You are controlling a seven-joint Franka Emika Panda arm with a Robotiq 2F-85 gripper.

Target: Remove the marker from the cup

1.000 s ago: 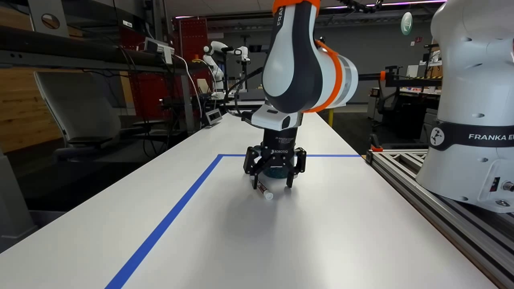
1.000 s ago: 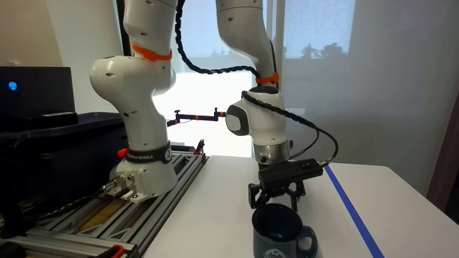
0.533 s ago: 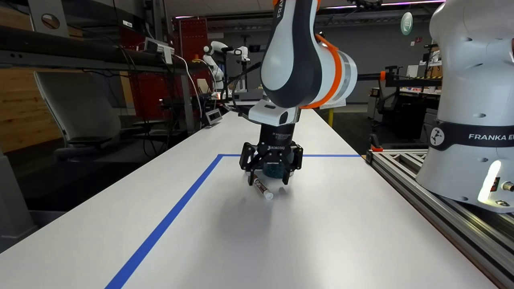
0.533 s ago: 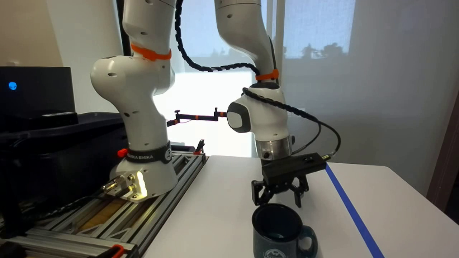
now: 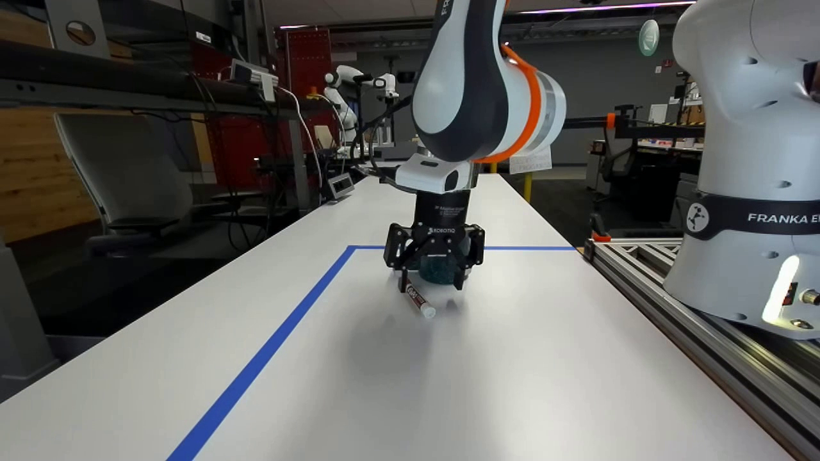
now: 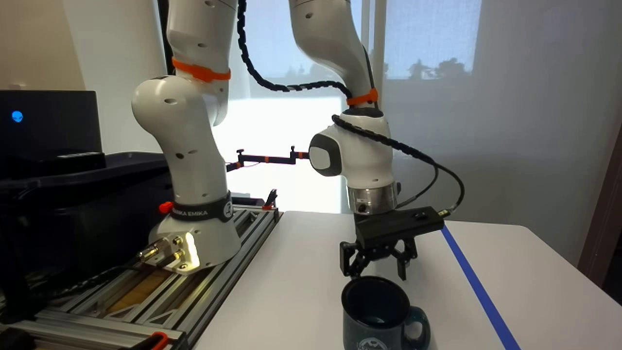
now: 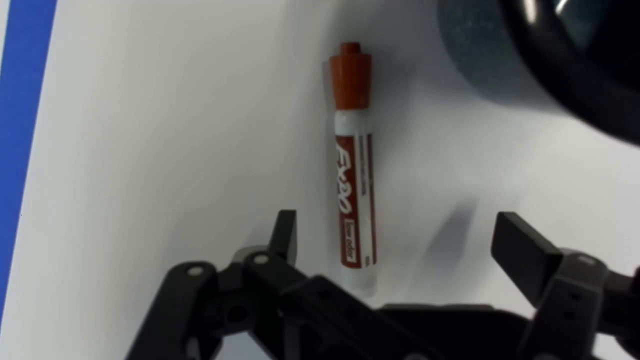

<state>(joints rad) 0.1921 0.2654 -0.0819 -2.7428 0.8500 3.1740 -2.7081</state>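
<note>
- Marker (image 7: 355,170): barrel label reads "EXPO" and "low odor"; slim white cylindrical body, reddish-brown stepped cap.
- Location: marker lies flat on the smooth white desk (image 5: 544,371), outside the cup (image 6: 373,332) and near it.
- Cup: glossy dark teal, round, upright, with loop handle and pale emblem.
- Claw (image 5: 431,287): marked "ROBOTIQ"; spread wide, holding nothing, above the desk.

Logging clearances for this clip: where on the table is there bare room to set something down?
Free: the table foreground in an exterior view, between blue tape and metal rail; also, high in the wrist view, between tape and marker. Crowded: around that marker, with the mug beside it and the open gripper overhead.
</note>
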